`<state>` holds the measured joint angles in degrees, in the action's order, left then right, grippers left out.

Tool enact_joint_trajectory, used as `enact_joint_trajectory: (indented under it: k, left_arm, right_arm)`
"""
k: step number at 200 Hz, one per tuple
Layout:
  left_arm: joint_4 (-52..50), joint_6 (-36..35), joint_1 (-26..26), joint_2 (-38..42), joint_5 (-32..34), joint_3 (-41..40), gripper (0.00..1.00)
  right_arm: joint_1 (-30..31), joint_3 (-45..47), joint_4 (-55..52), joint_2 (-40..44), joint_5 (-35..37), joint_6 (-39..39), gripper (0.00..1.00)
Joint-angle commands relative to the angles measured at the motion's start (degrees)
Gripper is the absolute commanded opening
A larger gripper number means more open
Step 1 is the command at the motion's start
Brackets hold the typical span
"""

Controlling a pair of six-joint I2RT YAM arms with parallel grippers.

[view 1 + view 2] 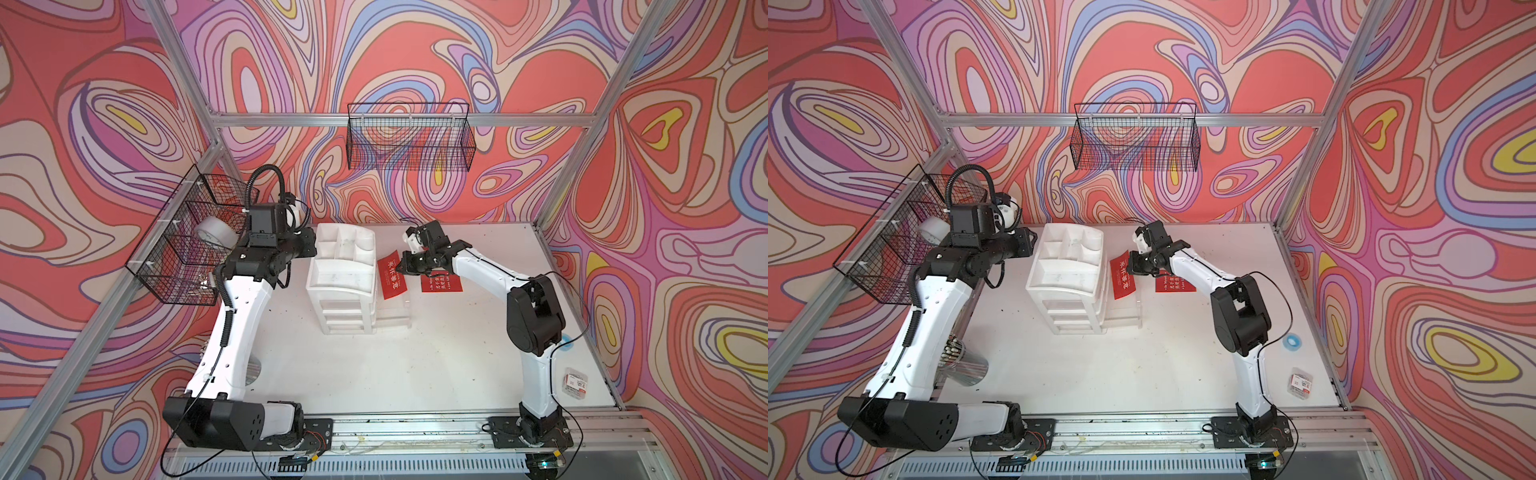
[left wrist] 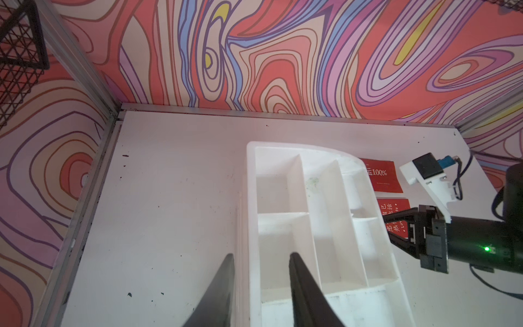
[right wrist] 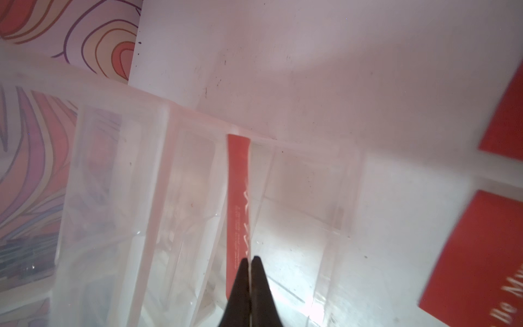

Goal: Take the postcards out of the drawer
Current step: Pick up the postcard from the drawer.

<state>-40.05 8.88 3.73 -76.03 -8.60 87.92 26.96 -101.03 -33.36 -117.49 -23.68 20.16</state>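
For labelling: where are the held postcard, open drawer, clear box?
held postcard [image 1: 390,275], in a top view, red face
open drawer [image 1: 395,311], in a top view, bare floor
clear box [image 1: 577,382], in a top view, label

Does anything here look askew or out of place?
One postcard hangs askew over the pulled-out drawer, pinched at its edge by the right pincer. Nothing looks spilled or damaged.

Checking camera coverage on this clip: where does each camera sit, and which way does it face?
Both top views: high over the front rail, facing down and back; both arms whole, organizer, open drawer.
Left wrist: on the left arm, facing the back wall over the organizer; parted left jaws, right arm.
Right wrist: facing down into the drawer; shut right jaws pinching a postcard.
Shared: both wrist views show two postcards on the table.
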Motion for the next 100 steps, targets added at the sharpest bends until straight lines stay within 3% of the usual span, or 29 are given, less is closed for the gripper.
enact_joint_trajectory:
  k: [1, 38, 65, 100]
  left_arm:
    - [0.66, -2.14, -0.13, 3.67, -5.53, -0.28, 0.36]
    - [3.74, -2.61, 2.82, 7.58, -11.17, -2.98, 0.37]
    - [4.99, -4.65, 8.06, 7.66, -15.69, -4.04, 0.37]
    - [6.0, -9.38, 16.42, 5.45, -17.77, -4.8, 0.36]
  right_arm:
    - [-2.34, -8.68, -15.65, 4.45, 0.58, -14.68, 0.0]
    - [-3.95, -20.82, -33.15, 4.67, 1.82, -31.59, 0.0]
    - [-3.94, -22.18, -39.19, 7.18, -0.31, -42.31, 0.0]
    - [-3.87, -22.84, -43.88, 9.81, -3.4, -48.3, 0.0]
